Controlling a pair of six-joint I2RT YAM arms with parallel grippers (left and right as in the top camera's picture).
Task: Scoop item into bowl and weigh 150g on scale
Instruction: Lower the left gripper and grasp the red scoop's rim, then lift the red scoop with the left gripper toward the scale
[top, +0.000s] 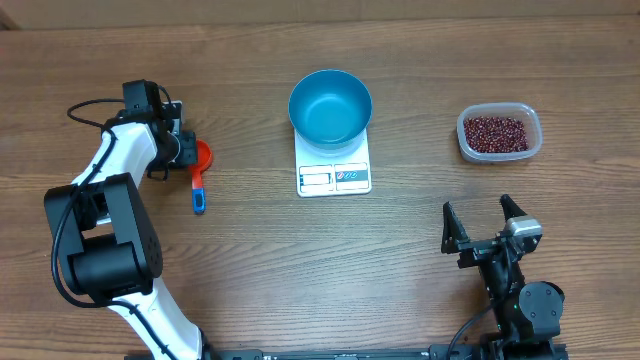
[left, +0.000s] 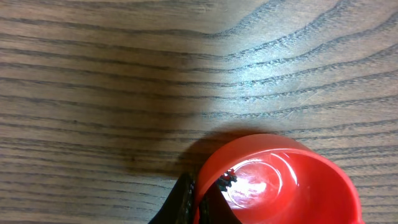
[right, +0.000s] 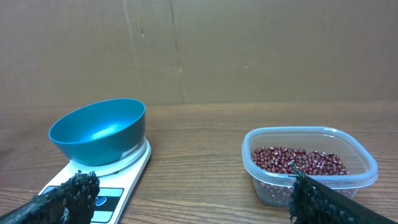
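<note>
Heaped in the clear rounded-rectangular plastic tub (top: 535, 131) at right: small dark red-brown beans (top: 495, 132). Sitting empty on the flat white rectangular scale (top: 334, 178): the deep round bright blue plastic bowl (top: 330, 105). Pinched in the closed left gripper (left: 208, 193): the rim of a red plastic scoop (left: 298, 180); right gripper (top: 480, 215) spread wide, empty-handed, near the tub.

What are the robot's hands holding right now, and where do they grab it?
The left gripper pinches the red scoop by its cup's rim. The right gripper is open and holds nothing.
</note>
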